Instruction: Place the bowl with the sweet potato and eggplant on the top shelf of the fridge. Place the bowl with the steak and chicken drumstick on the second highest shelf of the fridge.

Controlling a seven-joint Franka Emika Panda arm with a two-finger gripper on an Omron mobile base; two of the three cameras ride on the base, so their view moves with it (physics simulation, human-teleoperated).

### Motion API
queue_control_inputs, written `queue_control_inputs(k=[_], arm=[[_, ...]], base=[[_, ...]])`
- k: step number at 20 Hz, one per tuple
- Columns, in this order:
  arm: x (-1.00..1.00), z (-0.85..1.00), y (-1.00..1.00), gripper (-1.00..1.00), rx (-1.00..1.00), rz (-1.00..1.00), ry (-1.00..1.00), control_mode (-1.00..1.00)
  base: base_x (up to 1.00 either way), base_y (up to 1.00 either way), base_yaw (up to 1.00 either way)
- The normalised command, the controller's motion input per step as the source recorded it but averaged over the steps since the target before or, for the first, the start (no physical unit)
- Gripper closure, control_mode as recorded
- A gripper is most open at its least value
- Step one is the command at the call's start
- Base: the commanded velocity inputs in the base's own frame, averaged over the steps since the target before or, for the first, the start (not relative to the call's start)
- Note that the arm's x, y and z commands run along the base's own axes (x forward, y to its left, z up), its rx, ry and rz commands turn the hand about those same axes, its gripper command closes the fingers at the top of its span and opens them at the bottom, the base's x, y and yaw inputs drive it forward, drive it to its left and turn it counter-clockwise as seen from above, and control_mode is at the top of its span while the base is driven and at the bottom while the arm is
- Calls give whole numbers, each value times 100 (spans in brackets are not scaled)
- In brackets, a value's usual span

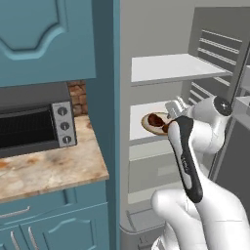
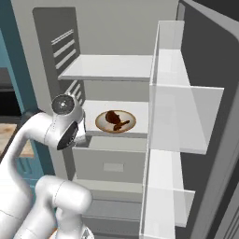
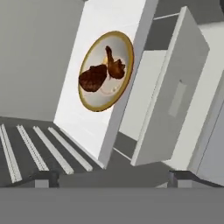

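Base views flanking — fridge shared

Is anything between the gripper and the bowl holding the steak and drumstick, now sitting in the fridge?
Nothing visible. The hand view looks straight at the bowl with the steak and chicken drumstick on the second highest shelf, open space between.

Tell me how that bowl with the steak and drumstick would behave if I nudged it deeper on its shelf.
The bowl looks shallow and wide, so probably it slides flat on the second highest shelf rather than tipping. The steak and chicken drumstick lie loose inside and may shift.
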Motion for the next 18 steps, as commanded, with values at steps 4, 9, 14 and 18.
queue_control_inputs(k=[4,9,14,18], arm=[[-100,0,54,-100,-22,47,22,-100],[-72,-2,40,-100,-26,1,14,-100],[-10,0,2,-100,0,1,0,100],[0,0,0,-100,0,0,0,100]], base=[[0,0,0],[0,0,0],[-21,18,7],[-7,99,28]])
